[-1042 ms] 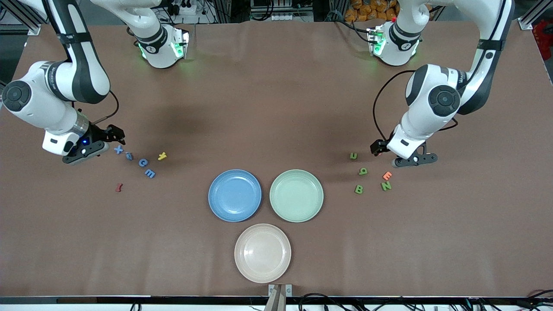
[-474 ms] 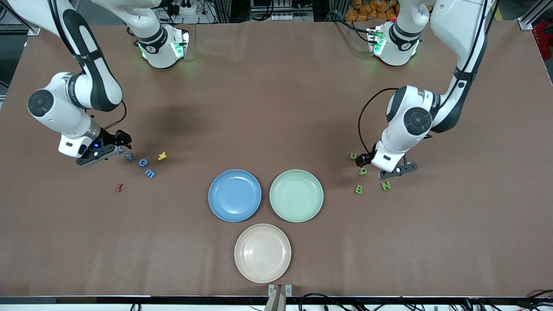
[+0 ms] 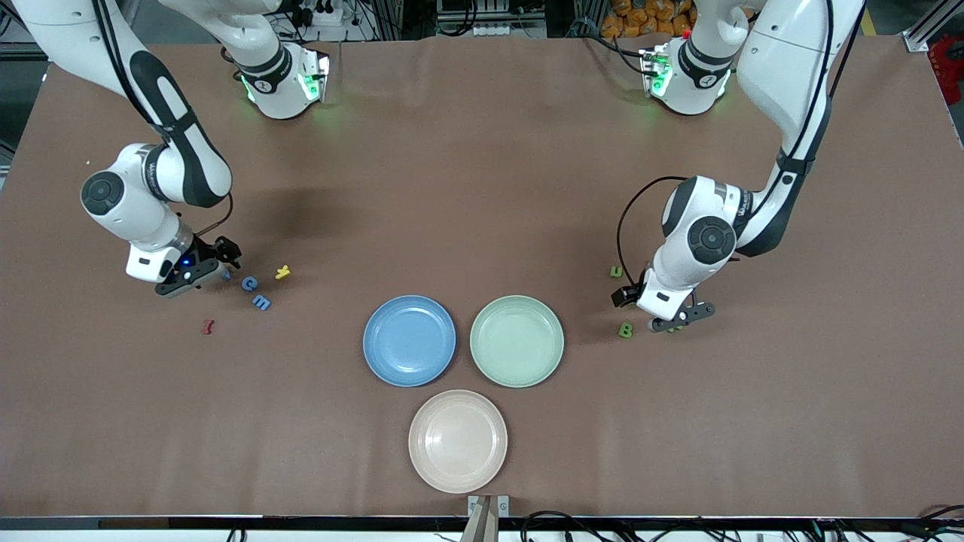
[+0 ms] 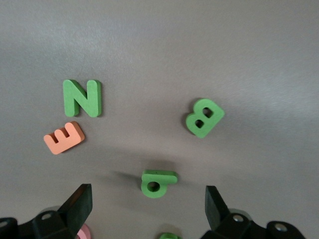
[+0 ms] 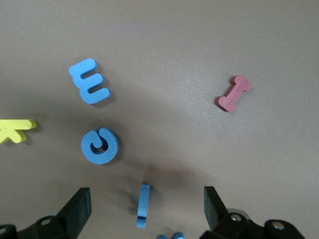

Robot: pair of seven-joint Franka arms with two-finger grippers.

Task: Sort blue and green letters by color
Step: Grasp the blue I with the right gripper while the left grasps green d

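Landmark: blue plate (image 3: 410, 340), beside the green plate (image 3: 517, 340) at mid-counter (image 3: 482, 188).
Left hand (image 4: 148, 211): jaws wide, holding nothing, low over the green letters toward the left arm's end from the blue plate.
Green letters: N (image 4: 82, 97), B (image 4: 204, 117) and a small a (image 4: 157, 181) lie apart on the counter; orange E (image 4: 64, 138) just beside N.
Right hand (image 5: 144, 214): jaws wide, holding nothing, over the blue letters toward the right arm's end from the blue plate.
Blue letters: E (image 5: 89, 82), C (image 5: 99, 145), one on edge (image 5: 143, 205).
Others: yellow letter (image 5: 15, 130), dark red letter (image 5: 234, 93).

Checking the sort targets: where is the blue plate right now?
In the front view the blue plate sits mid-table beside the green plate, toward the right arm's end, with the beige plate nearer the camera.
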